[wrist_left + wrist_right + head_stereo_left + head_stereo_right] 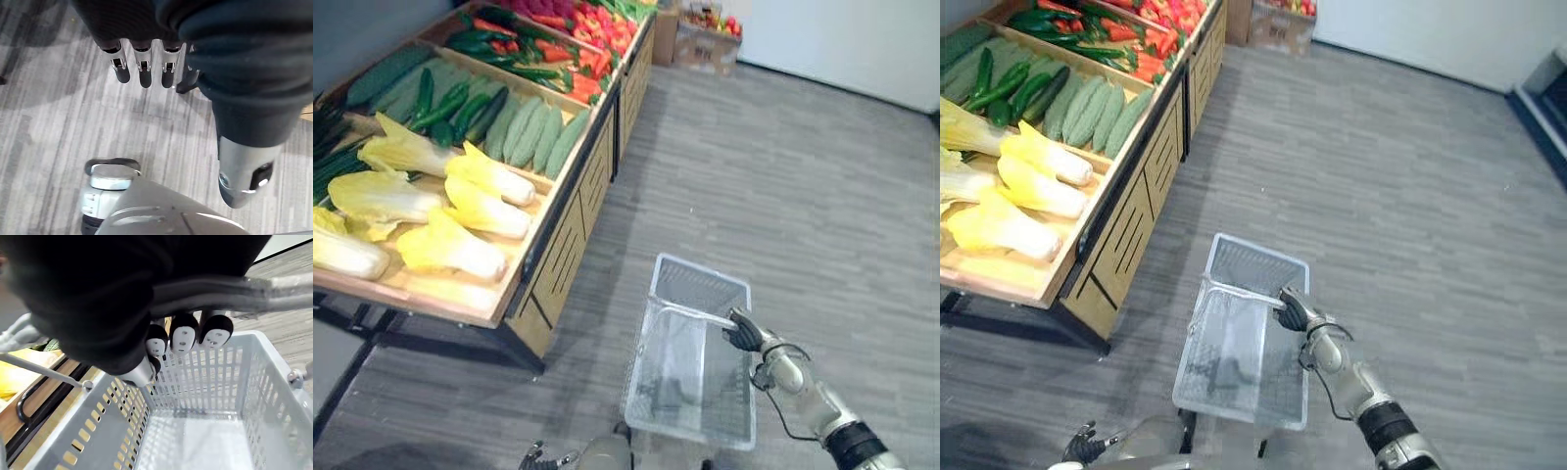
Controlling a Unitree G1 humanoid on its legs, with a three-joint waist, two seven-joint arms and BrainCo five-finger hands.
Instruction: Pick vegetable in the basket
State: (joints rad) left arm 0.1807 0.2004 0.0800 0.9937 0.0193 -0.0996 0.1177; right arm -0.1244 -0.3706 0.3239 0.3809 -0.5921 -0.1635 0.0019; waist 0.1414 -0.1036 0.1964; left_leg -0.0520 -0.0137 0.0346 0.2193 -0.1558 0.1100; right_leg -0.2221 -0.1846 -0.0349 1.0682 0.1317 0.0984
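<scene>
Desk: a wooden display desk (563,250) stands on the left, split into open compartments.
Yellow cabbages: the yellow cabbages (480,211) lie in the nearest compartment, leaf ends pointing away from the aisle.
Pale gourds: a row of pale gourds (533,132) lies side by side in the next compartment back, with dark cucumbers (450,103) just beside them.
Peppers: green peppers (499,49) and red peppers (592,44) fill the far compartments.
Vegetables and hands: all the vegetables lie on the desk, well apart from both hands.
Left hand: the left hand (543,455) hangs low at the near edge; its fingers (142,73) are straight and apart, pointing at the floor (nothing between them).
Basket: a translucent grey basket (700,284) with slotted walls is over the floor, near the desk's front corner.
Handle: the basket's handle (690,311) is raised across its top.
Right hand: the right hand (744,333) is at the basket's right rim; its fingers (182,335) are curled tight over the handle bar.
Box: a cardboard box (705,44) sits by the desk's far end.
Floor: grey planks (783,176).
</scene>
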